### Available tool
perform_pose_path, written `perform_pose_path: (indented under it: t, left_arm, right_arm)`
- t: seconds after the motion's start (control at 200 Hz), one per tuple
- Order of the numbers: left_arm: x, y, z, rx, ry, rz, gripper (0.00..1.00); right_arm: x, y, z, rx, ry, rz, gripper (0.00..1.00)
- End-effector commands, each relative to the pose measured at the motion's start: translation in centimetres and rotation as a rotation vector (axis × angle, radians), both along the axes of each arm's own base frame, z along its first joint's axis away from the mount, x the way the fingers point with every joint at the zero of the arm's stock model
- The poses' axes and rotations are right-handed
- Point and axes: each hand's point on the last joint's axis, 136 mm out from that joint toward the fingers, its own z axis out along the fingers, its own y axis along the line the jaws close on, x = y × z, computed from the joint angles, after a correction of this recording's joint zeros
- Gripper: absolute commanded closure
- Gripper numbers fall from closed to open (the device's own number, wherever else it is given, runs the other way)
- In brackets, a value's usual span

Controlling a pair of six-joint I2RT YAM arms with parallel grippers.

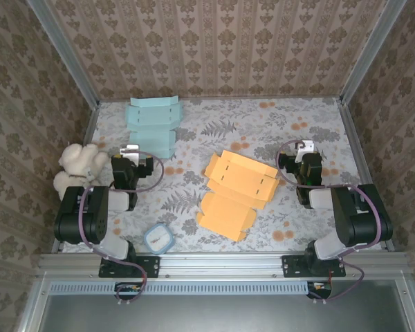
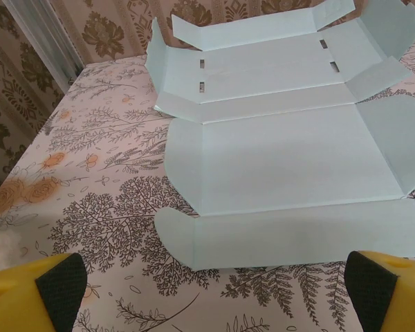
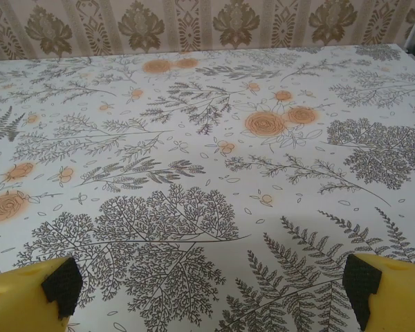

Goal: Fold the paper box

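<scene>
An unfolded light blue paper box (image 1: 153, 126) lies flat at the far left of the table, and an unfolded orange paper box (image 1: 234, 194) lies flat in the middle. My left gripper (image 1: 133, 160) is just short of the blue box's near edge, open and holding nothing. Its wrist view has the blue box (image 2: 290, 159) spread ahead of the gripper (image 2: 214, 297), with the yellow fingers (image 2: 48, 290) far apart. My right gripper (image 1: 303, 156) stands right of the orange box, open over bare cloth (image 3: 213, 294), its fingers (image 3: 373, 294) wide apart.
A white plush toy (image 1: 79, 167) sits at the left edge beside my left arm. A small blue-rimmed dish (image 1: 158, 238) lies near the front rail. Patterned walls close in the table on three sides. The floral cloth (image 3: 207, 138) ahead of the right gripper is bare.
</scene>
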Motion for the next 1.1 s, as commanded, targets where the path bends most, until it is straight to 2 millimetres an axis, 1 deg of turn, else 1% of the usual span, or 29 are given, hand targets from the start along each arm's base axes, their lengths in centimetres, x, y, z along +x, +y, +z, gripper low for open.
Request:
perform_pose_path:
  t: [0.0,0.245,0.665,0.78,0.84,0.865,0.9,0.93,0.975,1.055,1.095]
  left_arm:
    - [-0.1,0.0,0.5,0.012,-0.021,-0.002,0.0]
    - [0.6,0.6,0.0,-0.06,0.027,-0.03,0.0]
    - [0.5,0.8,0.0,-0.082,0.028,-0.035,0.0]
    - [0.5,0.5,0.1,-0.067,0.027,-0.042,0.0]
    - [0.3,-0.1,0.6,-0.019,0.024,-0.037,0.0]
    - [0.2,-0.2,1.3,-0.004,-0.002,-0.036,0.0]
    - [-0.2,0.1,2.0,0.009,-0.018,-0.001,0.0]
    - [-0.4,0.7,2.7,0.013,-0.019,0.046,0.0]
    - [-0.9,1.4,3.3,0.004,0.007,0.089,0.0]
    - [-1.3,2.4,4.6,-0.023,0.015,0.16,0.0]
    - [-1.5,2.6,5.3,-0.04,0.003,0.182,0.0]
  right_arm:
    - [0.3,0.2,0.1,-0.011,0.002,0.012,0.0]
    - [0.3,0.2,0.1,-0.011,0.002,0.012,0.0]
    - [0.3,0.1,0.0,-0.004,0.003,0.014,0.0]
    - [0.3,0.1,-0.1,-0.004,0.008,0.014,0.0]
    - [0.3,0.1,0.0,-0.005,0.005,0.014,0.0]
    - [0.3,0.2,0.1,-0.004,-0.001,0.019,0.0]
    - [0.4,0.4,0.6,-0.01,0.002,0.023,0.0]
    - [0.3,0.4,1.1,-0.023,0.009,0.015,0.0]
    - [0.1,0.2,1.8,-0.035,0.012,-0.009,0.0]
    - [0.0,-0.9,2.8,-0.039,0.027,-0.081,0.0]
    - [-0.1,-1.5,2.6,-0.039,0.046,-0.124,0.0]
